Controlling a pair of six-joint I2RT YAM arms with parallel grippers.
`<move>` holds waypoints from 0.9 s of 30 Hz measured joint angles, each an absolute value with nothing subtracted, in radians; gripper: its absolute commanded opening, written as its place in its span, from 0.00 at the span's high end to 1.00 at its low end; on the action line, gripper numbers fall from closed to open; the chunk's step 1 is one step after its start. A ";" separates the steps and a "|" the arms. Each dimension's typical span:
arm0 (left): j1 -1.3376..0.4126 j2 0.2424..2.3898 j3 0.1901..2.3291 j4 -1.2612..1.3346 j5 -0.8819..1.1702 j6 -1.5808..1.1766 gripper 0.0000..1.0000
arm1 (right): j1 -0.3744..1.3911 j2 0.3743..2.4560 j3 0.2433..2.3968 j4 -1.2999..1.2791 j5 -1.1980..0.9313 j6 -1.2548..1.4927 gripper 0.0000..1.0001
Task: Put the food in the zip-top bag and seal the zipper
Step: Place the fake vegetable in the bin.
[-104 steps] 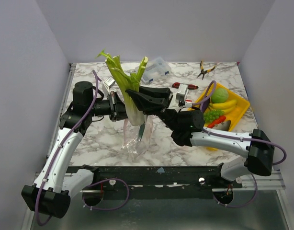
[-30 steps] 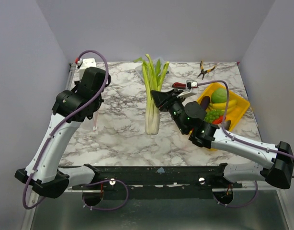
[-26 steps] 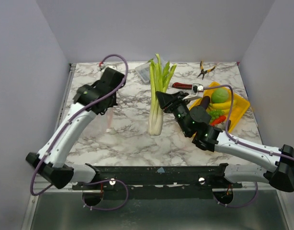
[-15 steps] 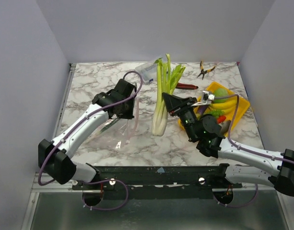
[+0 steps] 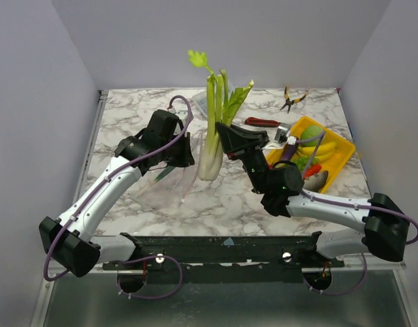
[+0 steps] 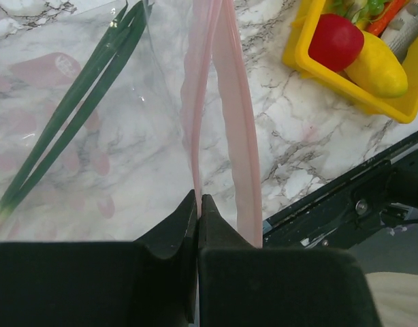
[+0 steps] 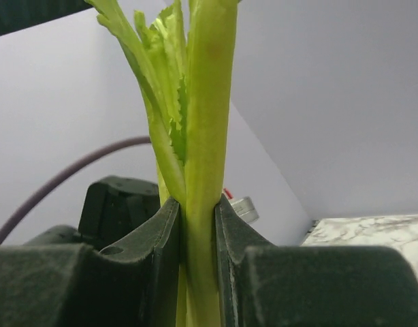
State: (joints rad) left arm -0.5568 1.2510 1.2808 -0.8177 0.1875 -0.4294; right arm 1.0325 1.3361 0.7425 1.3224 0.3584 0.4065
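Note:
My right gripper (image 5: 221, 135) is shut on the celery stalk (image 5: 209, 146) and holds it upright above the table centre; in the right wrist view the stalk (image 7: 203, 136) is pinched between both pads of that gripper (image 7: 199, 221). Just left of it, my left gripper (image 5: 184, 151) is shut on the pink zipper (image 6: 226, 109) of the zip-top bag (image 5: 169, 189), which droops to the table. The two pink strips stand apart in the left wrist view, below my left gripper (image 6: 198, 201). A dark green leaf (image 6: 73, 112) lies inside the bag (image 6: 114, 163).
A yellow tray (image 5: 340, 163) at the right holds more food: a green ball (image 5: 312, 131), yellow pieces (image 5: 316, 145) and a red tomato (image 6: 335, 41). A red-handled tool (image 5: 262, 123) and pliers (image 5: 291, 99) lie at the back. A clear box (image 5: 199, 103) sits behind the celery.
My left arm has swung from the back left to the table centre, carrying the bag. My right arm has shifted the upright celery left until it stands beside the left gripper.

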 measured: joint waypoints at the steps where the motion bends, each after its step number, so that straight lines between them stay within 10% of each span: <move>1: -0.551 1.251 1.279 -0.818 0.191 -0.427 1.00 | 1.033 1.314 0.759 1.271 0.387 0.401 1.00; 10: -0.518 1.231 1.257 -0.817 0.222 -0.427 1.00 | 0.891 1.124 0.974 0.347 0.892 0.495 1.00; 19: -0.518 1.219 1.278 -0.818 0.264 -0.427 1.00 | 0.403 1.106 0.909 -0.373 0.910 0.707 1.00; 27: -0.518 1.225 1.279 -0.818 0.281 -0.426 1.00 | 0.345 1.260 0.902 -0.469 0.859 0.665 0.67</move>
